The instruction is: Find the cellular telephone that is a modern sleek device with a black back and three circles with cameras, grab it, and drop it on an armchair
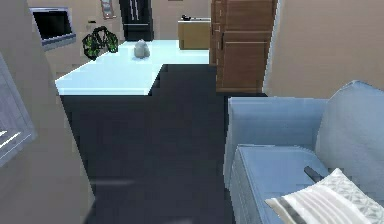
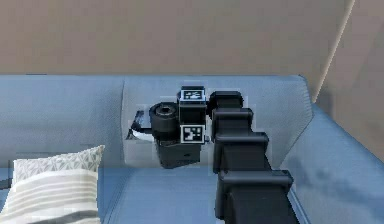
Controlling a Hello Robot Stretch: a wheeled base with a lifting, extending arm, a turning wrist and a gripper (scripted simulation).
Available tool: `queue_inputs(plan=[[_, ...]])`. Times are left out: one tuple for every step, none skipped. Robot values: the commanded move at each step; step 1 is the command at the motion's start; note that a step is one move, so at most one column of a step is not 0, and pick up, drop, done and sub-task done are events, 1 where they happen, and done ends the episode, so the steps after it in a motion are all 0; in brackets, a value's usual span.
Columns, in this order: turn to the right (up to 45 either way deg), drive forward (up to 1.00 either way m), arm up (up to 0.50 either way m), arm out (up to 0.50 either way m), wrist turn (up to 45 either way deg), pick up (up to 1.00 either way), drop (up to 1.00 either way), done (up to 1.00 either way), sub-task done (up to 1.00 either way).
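A light blue sofa (image 1: 350, 120) stands at the forward view's lower right, and its back and seat (image 2: 60, 110) span the arm side view. The arm (image 2: 245, 165) reaches out over the seat, with the gripper (image 2: 137, 126) in front of the backrest. I cannot tell whether it holds anything. A small dark flat thing (image 1: 312, 173) lies on the seat next to a striped cushion (image 1: 320, 200), too small to name. The cushion (image 2: 55, 185) also lies at the arm side view's lower left.
Dark floor (image 1: 150, 130) runs ahead to a pale blue floor area (image 1: 110, 72) with a potted plant (image 1: 99, 42) and a grey rounded thing (image 1: 141, 48). A wooden door (image 1: 243, 45) stands ahead right. A beige wall (image 1: 25, 140) is close on the left.
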Motion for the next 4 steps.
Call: queue_inputs(plan=[[0.0,0.00,0.00,0.00,-45.0,0.00,0.00,0.00,0.00],[0.0,0.00,0.00,0.00,-45.0,0.00,0.00,0.00,0.00],[0.0,0.00,0.00,0.00,-21.0,0.00,0.00,0.00,0.00],[0.0,0.00,0.00,-0.12,0.0,0.00,0.00,0.00,0.00]])
